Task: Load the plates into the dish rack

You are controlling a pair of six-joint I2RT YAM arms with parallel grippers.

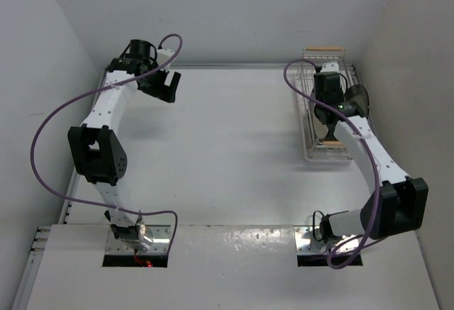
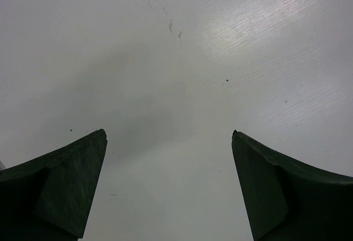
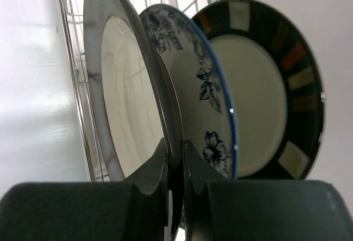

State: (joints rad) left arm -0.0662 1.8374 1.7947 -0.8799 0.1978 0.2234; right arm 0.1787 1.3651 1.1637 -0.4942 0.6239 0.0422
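Position: shiny-rim plate stands on edge in dish rack, beside floral plate | right gripper pinches its rim, plate straight ahead | left gripper spread wide, empty, well apart.

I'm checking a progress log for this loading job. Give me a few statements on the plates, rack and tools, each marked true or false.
1. The plain dark-rimmed plate, floral plate and square-marked plate stand upright side by side. True.
2. The right tool is shut on the floral plate. False: it pinches the plain dark-rimmed plate's rim.
3. The left tool is open, holding nothing. True.
4. The dish rack is on the left arm's side. False: the right arm's side.
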